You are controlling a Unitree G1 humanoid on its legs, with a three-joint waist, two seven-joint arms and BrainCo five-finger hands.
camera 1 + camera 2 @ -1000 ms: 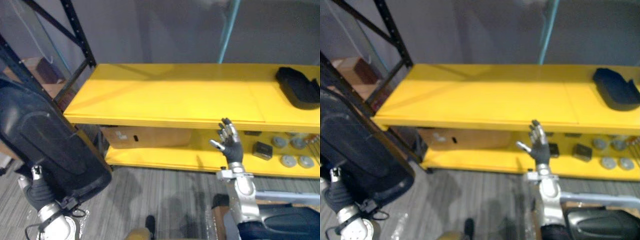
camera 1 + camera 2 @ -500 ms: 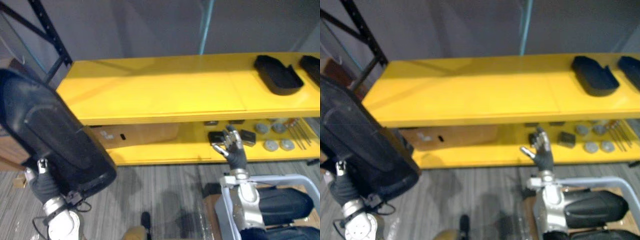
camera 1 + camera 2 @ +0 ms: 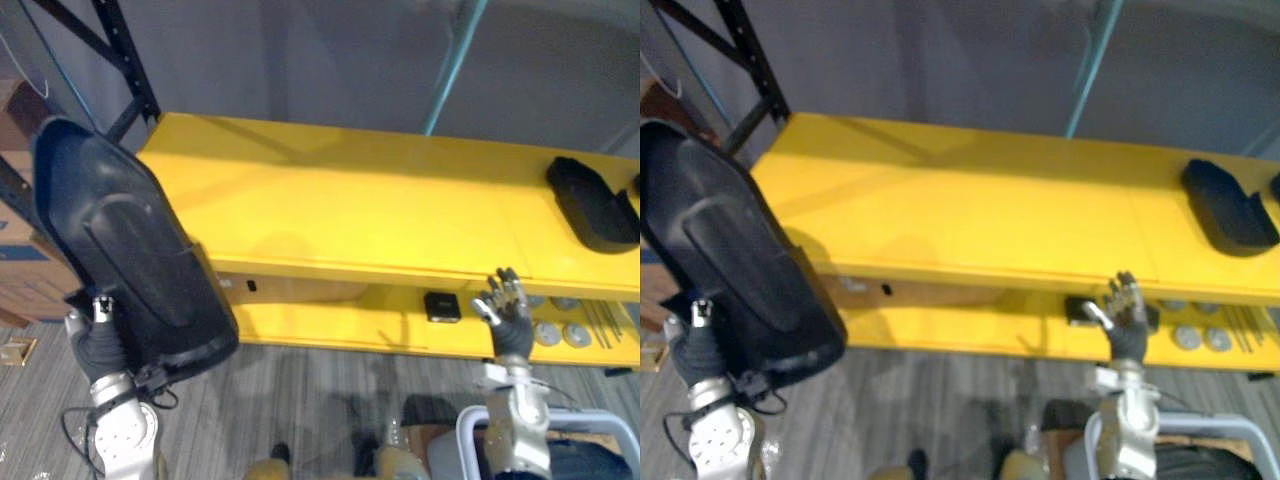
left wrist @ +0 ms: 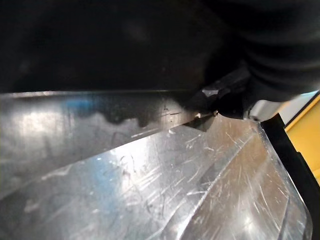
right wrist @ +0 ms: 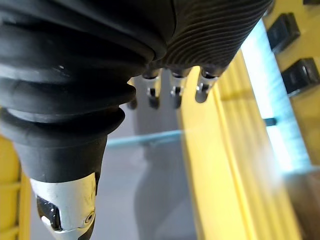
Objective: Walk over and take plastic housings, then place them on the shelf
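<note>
A large black plastic housing (image 3: 125,255) stands upright at the left, in front of the left end of the yellow upper shelf board (image 3: 380,210). My left hand (image 3: 98,350) grips its left side edge near the lower end, with the dark wrist cover showing and the fingers hidden behind the housing. The left wrist view looks along the housing's glossy scratched surface (image 4: 150,170). My right hand (image 3: 505,312) is raised at the right with straight fingers (image 5: 172,90) and holds nothing, just before the lower shelf's edge (image 3: 330,335). Another black housing (image 3: 590,200) lies on the upper board at the right.
Small black boxes (image 3: 441,305) and grey discs (image 3: 560,332) lie on the lower shelf. A black rack upright (image 3: 125,60) and cardboard boxes (image 3: 20,260) stand at the left. A teal pole (image 3: 455,60) rises behind. A grey plastic bin is at the lower right.
The whole view has swung, so the camera moved. The held housing has moved at about the same height near the shelf's left end. The right hand stays raised and open.
</note>
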